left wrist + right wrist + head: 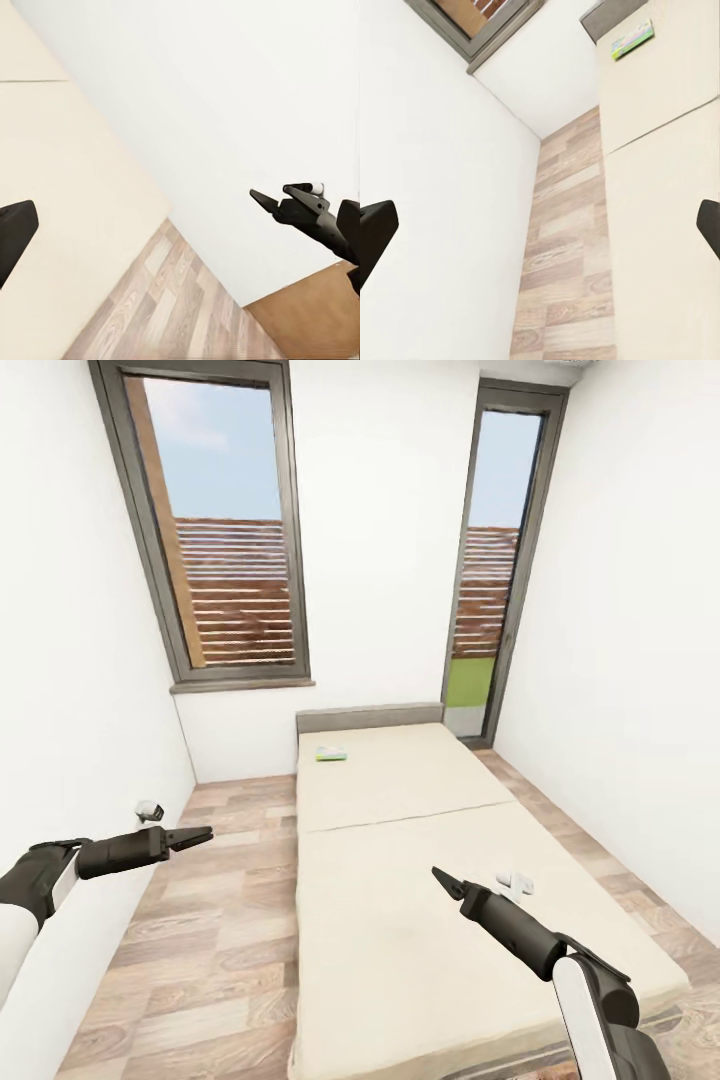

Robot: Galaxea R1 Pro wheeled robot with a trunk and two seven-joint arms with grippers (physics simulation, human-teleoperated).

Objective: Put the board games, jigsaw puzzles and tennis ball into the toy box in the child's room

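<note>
A green-and-white board game (331, 754) (631, 40) lies flat on the bed (400, 960) close to the grey headboard (369, 717). There is something small and white (515, 881) by my right gripper; I cannot tell what it is. My right gripper (441, 877) (281, 199) hangs open over the near half of the bed, holding nothing. Left of the bed, my left gripper (203, 834) is open and empty above the floor. The table, toy box, jigsaw puzzles and tennis ball are out of view.
A strip of wood-plank floor (220, 920) runs between the bed and the left wall (70, 710). Two tall dark-framed windows (225, 530) stand in the far wall. A narrower floor strip (560, 810) lies right of the bed.
</note>
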